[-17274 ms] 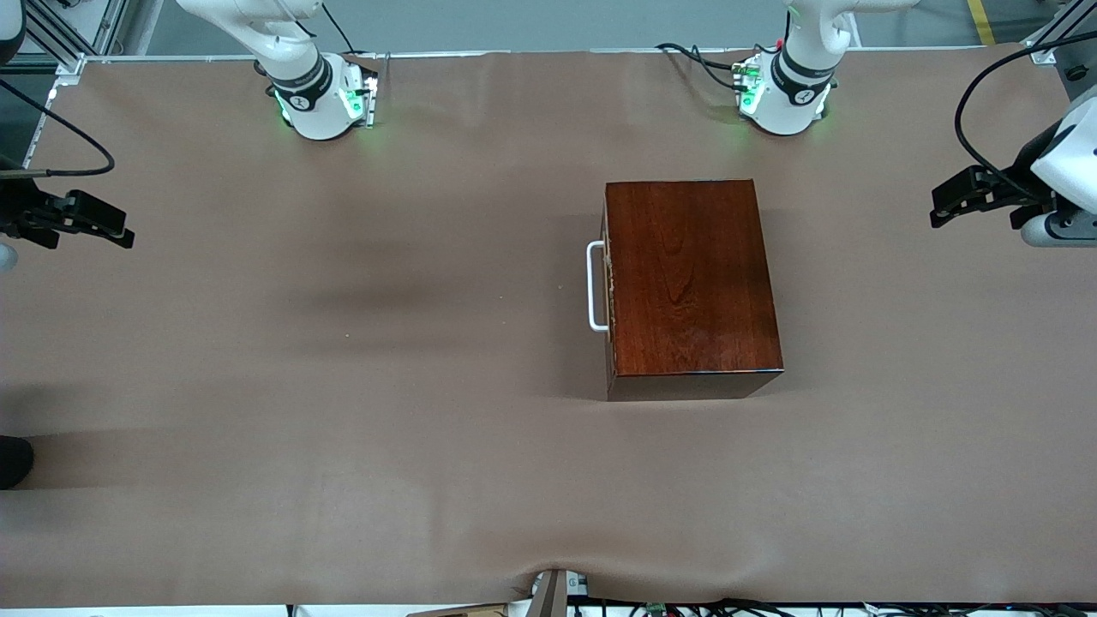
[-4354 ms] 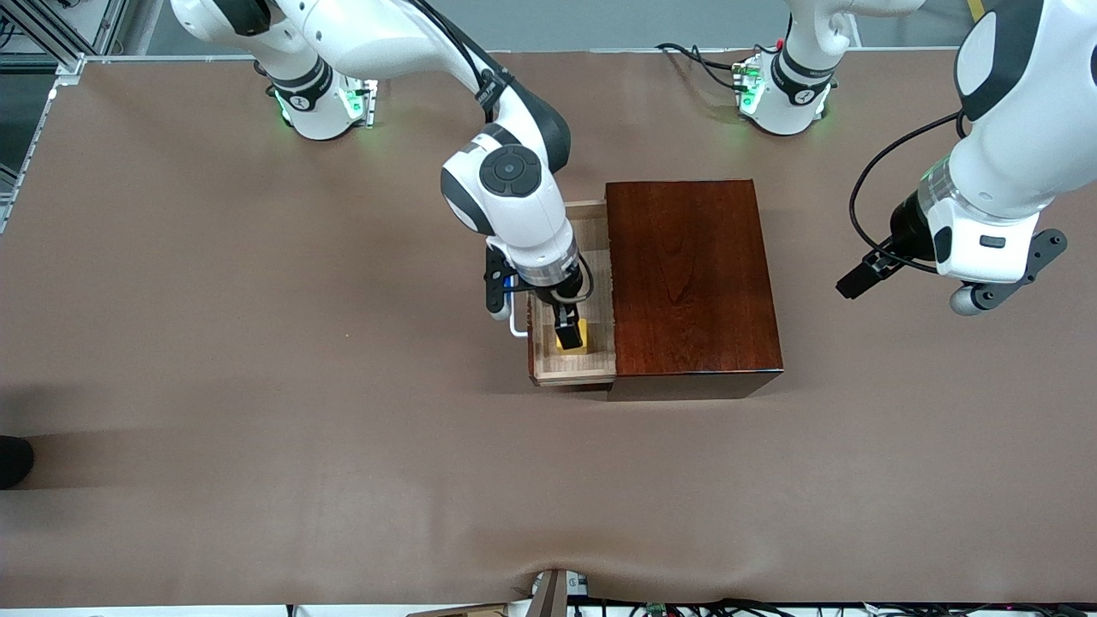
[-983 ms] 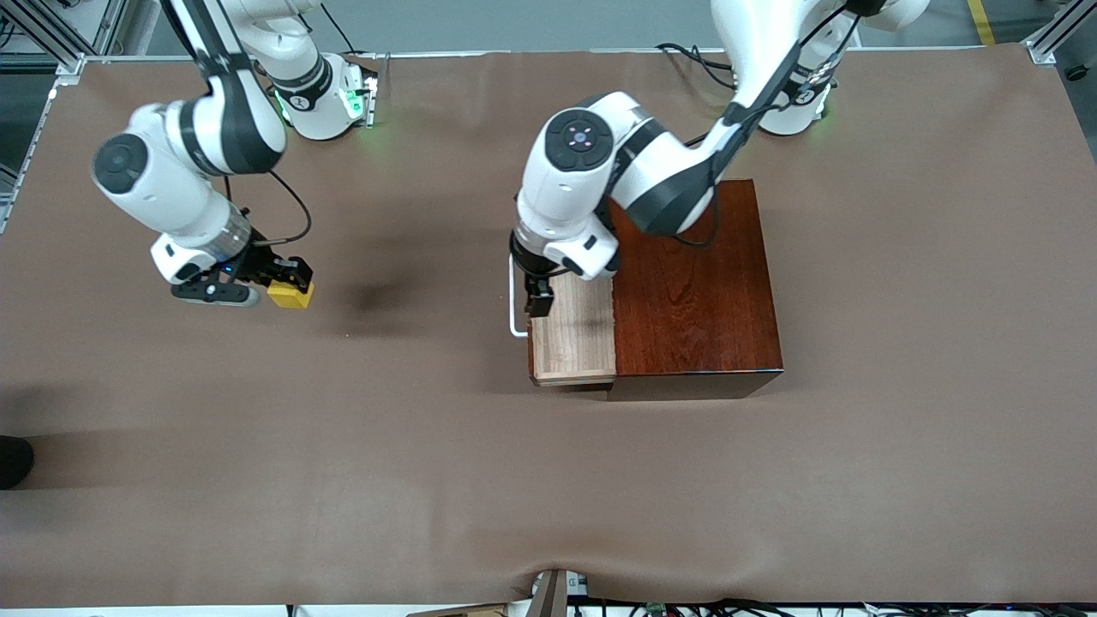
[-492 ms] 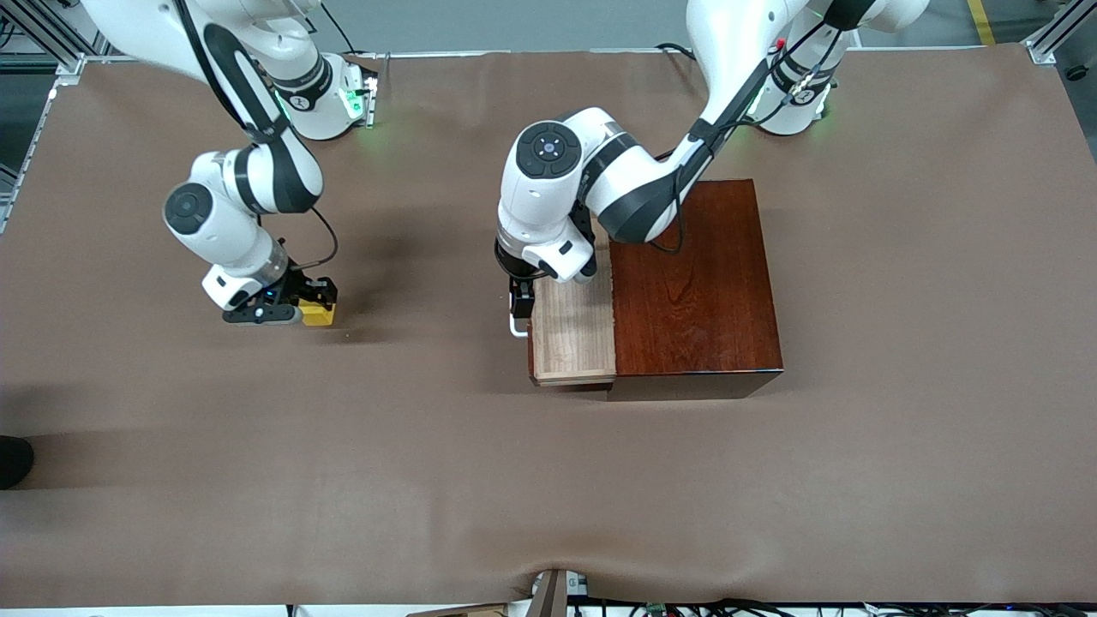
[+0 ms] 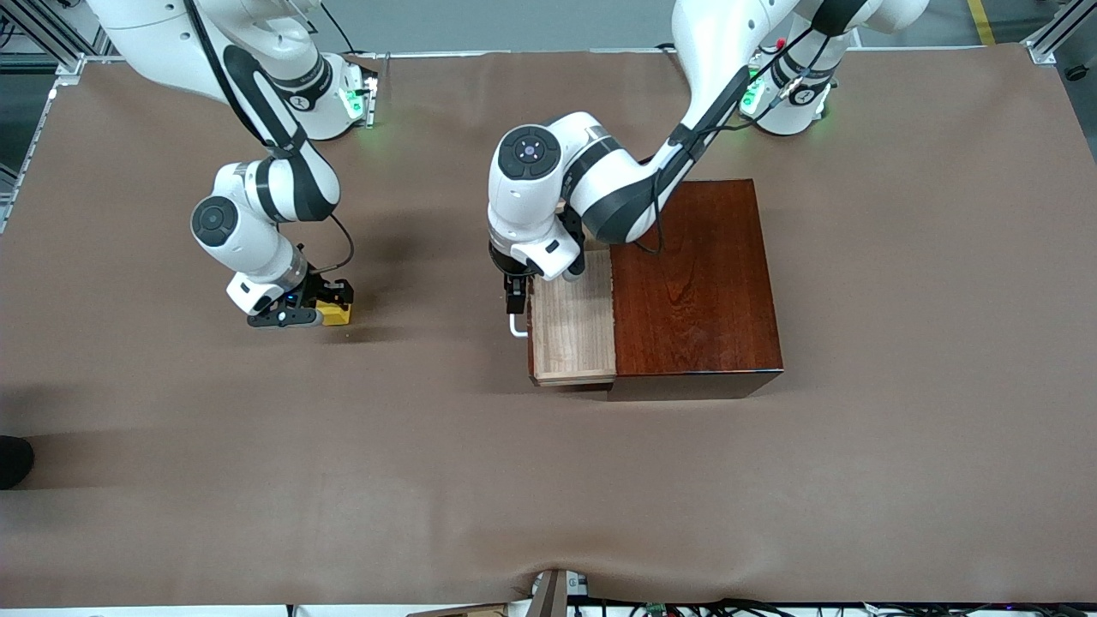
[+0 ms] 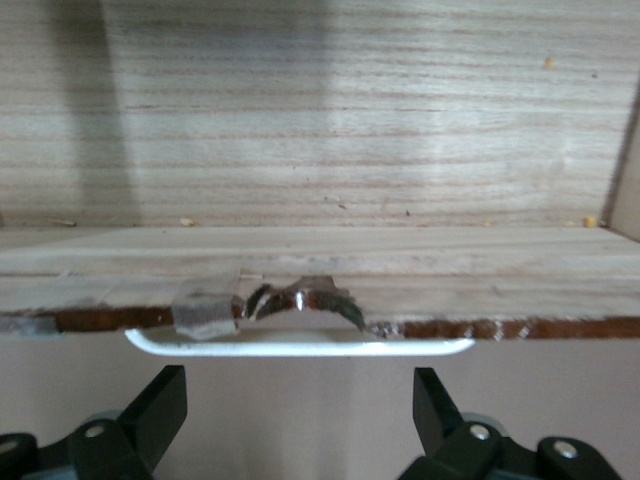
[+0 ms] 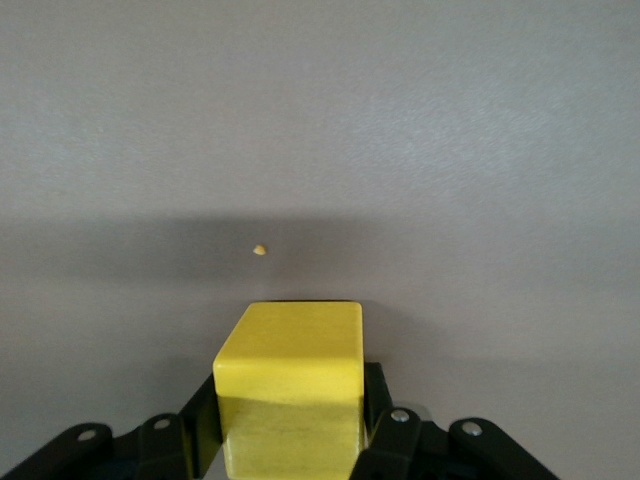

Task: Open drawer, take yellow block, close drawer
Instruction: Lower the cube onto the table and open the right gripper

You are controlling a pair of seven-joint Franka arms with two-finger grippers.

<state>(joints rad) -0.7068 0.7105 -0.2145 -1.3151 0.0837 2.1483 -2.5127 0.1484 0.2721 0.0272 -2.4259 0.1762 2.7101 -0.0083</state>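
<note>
A brown cover lies over the whole table (image 5: pixel 771 480), with soft wrinkles near the bottom edge of the frame, and a tiny pale crumb (image 5: pixel 345 335) sits on it a little above the middle height. A glossy dark reddish-brown wooden box (image 5: pixel 694 274) stands on the cover close to the centre of the frame. Black cables (image 5: pixel 771 608) run along the bottom edge, a grey floor with a yellow stripe (image 5: pixel 980 21) shows along the top edge, and a dark rounded object (image 5: pixel 13 461) is cut by the frame's edge at the right arm's end of the table.
</note>
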